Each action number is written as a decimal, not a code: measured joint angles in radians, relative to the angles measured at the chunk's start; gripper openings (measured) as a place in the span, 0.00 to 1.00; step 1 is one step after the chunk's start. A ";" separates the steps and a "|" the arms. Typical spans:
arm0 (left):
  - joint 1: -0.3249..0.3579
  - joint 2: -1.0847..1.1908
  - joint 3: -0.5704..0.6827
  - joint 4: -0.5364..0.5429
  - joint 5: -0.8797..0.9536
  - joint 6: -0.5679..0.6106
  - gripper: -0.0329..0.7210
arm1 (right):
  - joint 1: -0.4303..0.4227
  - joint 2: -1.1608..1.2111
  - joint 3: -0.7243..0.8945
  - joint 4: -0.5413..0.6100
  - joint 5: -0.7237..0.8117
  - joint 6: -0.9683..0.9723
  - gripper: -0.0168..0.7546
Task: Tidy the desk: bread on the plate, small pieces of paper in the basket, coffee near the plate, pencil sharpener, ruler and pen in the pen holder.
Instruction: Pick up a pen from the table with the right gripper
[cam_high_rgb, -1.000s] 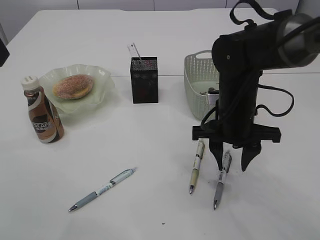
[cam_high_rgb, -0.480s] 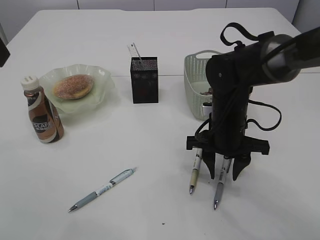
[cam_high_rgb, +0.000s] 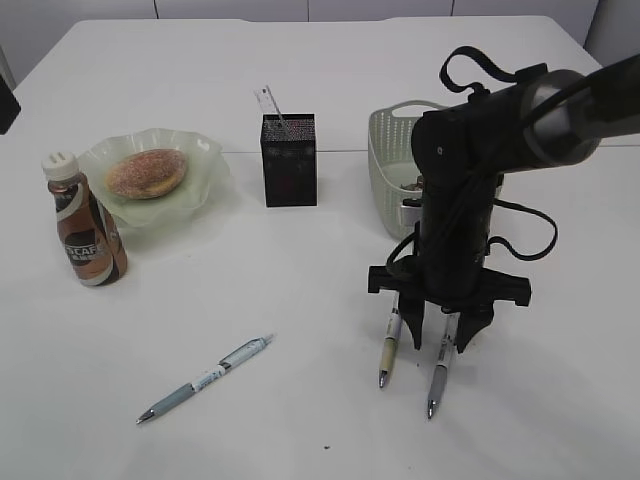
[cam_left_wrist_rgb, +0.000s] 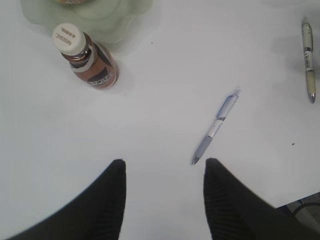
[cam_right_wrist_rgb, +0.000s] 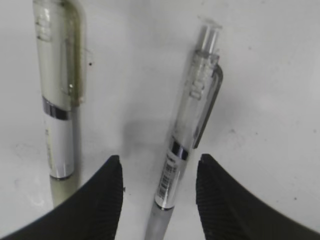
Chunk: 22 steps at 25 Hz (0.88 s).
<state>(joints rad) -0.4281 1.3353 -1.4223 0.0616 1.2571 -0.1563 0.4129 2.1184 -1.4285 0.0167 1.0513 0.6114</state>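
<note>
White desk (cam_high_rgb: 300, 420): right gripper (cam_right_wrist_rgb: 159, 200), jaws apart, straddles a clear pen (cam_right_wrist_rgb: 187, 140); left gripper (cam_left_wrist_rgb: 165, 200) open at 10 o'clock.

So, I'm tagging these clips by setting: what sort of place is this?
Most likely an office or lab desk staged for a tidying demo: a plain white tabletop with pale panels behind, a black pen holder and loose pens, plus a snack of bread and bottled coffee.

"NESCAFÉ" — coffee (cam_left_wrist_rgb: 92, 60) cap, label
</note>
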 joint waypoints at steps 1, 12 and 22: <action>0.000 0.000 0.000 0.000 0.000 0.000 0.53 | 0.000 0.000 0.000 0.000 -0.003 0.000 0.48; 0.000 0.000 0.000 0.000 0.000 0.000 0.53 | 0.000 0.000 0.000 -0.002 -0.027 0.000 0.48; 0.000 0.000 0.000 0.000 0.000 0.000 0.53 | 0.000 0.002 0.002 -0.030 0.010 0.048 0.47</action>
<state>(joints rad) -0.4281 1.3353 -1.4223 0.0616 1.2571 -0.1563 0.4129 2.1201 -1.4270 -0.0132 1.0613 0.6594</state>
